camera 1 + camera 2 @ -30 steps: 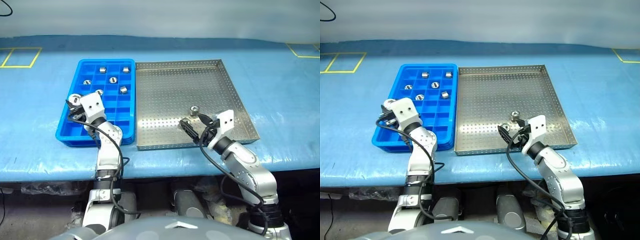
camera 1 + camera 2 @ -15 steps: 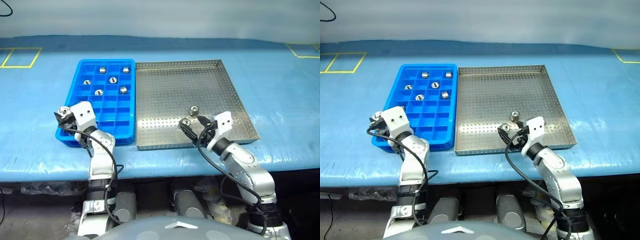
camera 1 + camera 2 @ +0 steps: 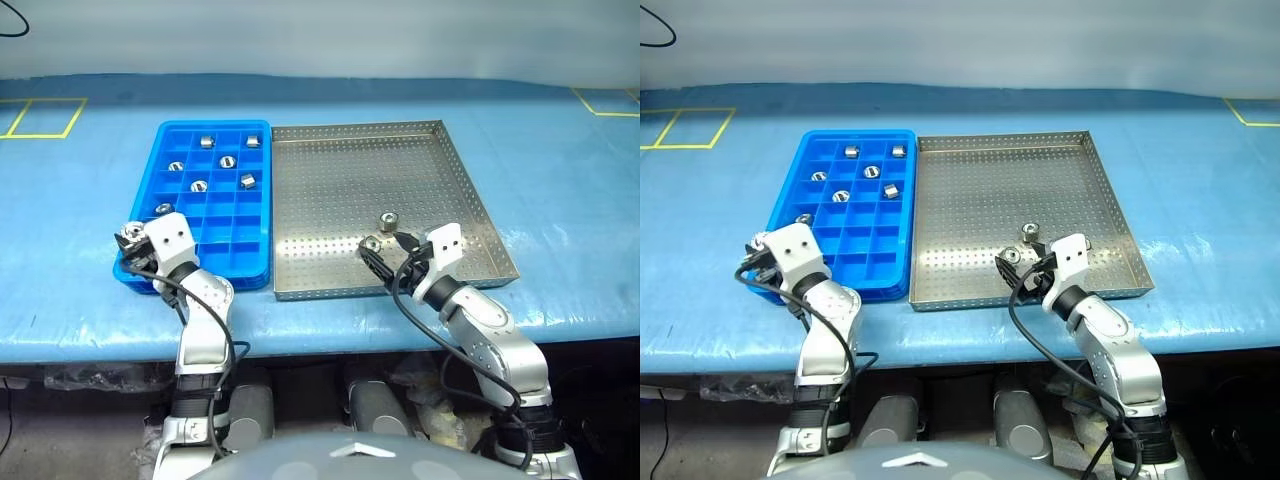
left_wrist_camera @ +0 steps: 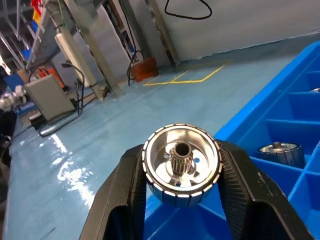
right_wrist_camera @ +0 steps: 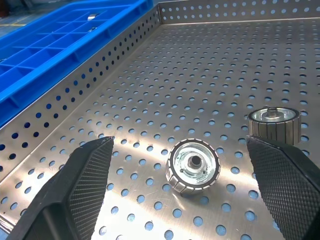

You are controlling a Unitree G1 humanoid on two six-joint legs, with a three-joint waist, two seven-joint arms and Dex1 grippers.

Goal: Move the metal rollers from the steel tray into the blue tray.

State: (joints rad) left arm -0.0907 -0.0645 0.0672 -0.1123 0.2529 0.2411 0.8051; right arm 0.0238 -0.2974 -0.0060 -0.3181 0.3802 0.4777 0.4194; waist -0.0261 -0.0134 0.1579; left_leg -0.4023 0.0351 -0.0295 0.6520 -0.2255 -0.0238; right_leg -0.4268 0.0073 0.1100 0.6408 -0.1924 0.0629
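Blue table (image 3: 560,180), yellow tape (image 3: 40,115).

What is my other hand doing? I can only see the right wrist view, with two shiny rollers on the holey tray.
Observer: Your left gripper is shut on a metal roller.
Operator: Where is it holding that one?
Observer: At the near left corner of the blue tray, right by its rim.
Operator: How many are inside the blue tray?
Observer: Seven rollers sit in its compartments, each in its own square, mostly toward the far end.
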